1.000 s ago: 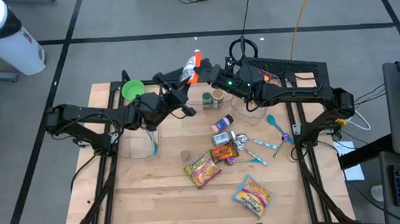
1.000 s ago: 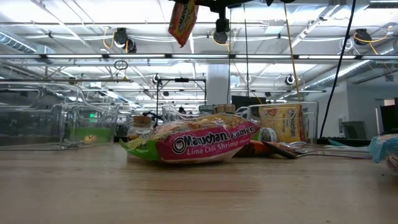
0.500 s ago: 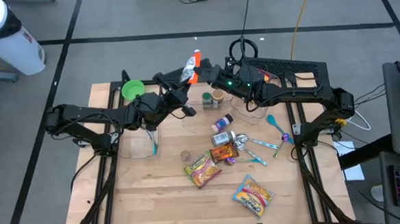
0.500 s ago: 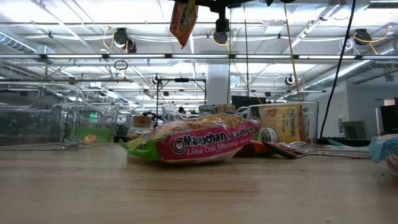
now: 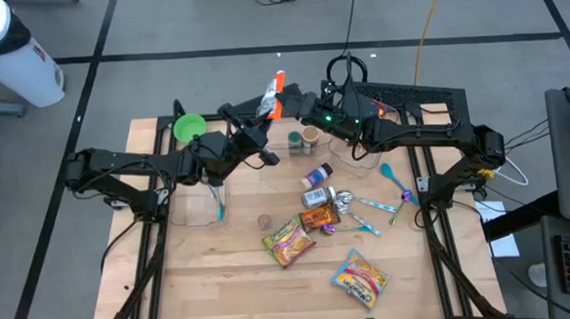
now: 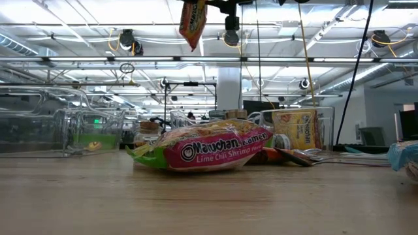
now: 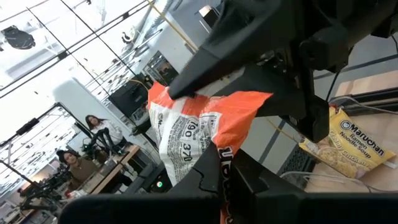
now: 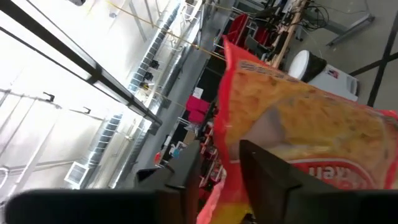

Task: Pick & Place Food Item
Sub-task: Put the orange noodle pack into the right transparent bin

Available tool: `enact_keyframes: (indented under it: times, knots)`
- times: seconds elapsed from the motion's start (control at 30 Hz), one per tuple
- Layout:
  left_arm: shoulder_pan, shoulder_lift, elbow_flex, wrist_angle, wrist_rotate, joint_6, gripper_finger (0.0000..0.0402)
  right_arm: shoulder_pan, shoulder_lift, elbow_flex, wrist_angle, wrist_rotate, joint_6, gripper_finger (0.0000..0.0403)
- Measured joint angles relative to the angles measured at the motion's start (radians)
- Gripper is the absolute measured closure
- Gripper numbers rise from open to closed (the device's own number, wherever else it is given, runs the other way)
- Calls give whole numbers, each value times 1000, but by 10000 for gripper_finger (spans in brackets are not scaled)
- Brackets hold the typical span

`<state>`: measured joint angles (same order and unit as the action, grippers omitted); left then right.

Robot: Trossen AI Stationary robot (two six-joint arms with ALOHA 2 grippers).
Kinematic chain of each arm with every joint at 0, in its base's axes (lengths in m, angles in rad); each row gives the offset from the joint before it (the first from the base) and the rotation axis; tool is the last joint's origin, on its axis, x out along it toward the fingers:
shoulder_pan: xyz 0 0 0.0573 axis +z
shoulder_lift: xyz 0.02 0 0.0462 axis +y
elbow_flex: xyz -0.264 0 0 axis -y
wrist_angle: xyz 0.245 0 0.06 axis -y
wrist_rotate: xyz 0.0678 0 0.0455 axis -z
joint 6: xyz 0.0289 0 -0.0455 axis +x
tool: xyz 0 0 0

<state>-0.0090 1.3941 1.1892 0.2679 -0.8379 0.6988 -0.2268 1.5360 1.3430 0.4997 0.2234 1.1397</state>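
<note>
From above, I see both arms lifted over the far side of the table (image 5: 222,270). The left claw (image 5: 263,106) and the right claw (image 5: 292,104) meet up in the air. The orange noodle packet (image 5: 275,90) sits right between them, touching both. A green bowl (image 5: 189,127) is off to the outer side of the left claw. Two more noodle packs (image 5: 287,239) (image 5: 358,278) lie flat on the table, well apart from both claws and closer to my side.

From table height, the orange noodle packet (image 6: 192,23) hangs high up, with dark claw parts just beside it at the top. I cannot tell which claw those are. Far below it lies a pink and green shrimp noodle pack (image 6: 202,151).

From the left wrist, the left claw (image 7: 225,171) is pressed together on the lower edge of the orange noodle packet (image 7: 199,130), pinching it. The right arm (image 7: 267,56) reaches in at the packet's far edge. A yellow noodle pack (image 7: 339,143) lies on the table beyond.

From the right wrist, the orange noodle packet (image 8: 298,137) fills the space in front of the right claw (image 8: 227,174). This claw is opening to let go of it.
</note>
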Motion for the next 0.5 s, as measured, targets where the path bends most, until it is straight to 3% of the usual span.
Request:
enact_keyframes:
  times: [0.23, 0.5]
  knots:
    - [0, 0, 0, -2, -6, 3, 396, -8, 0, 0, 12, -24, -41, 209]
    - [0, -11, 0, -10, -8, 5, 396, -37, -7, 0, 29, -84, -128, 179]
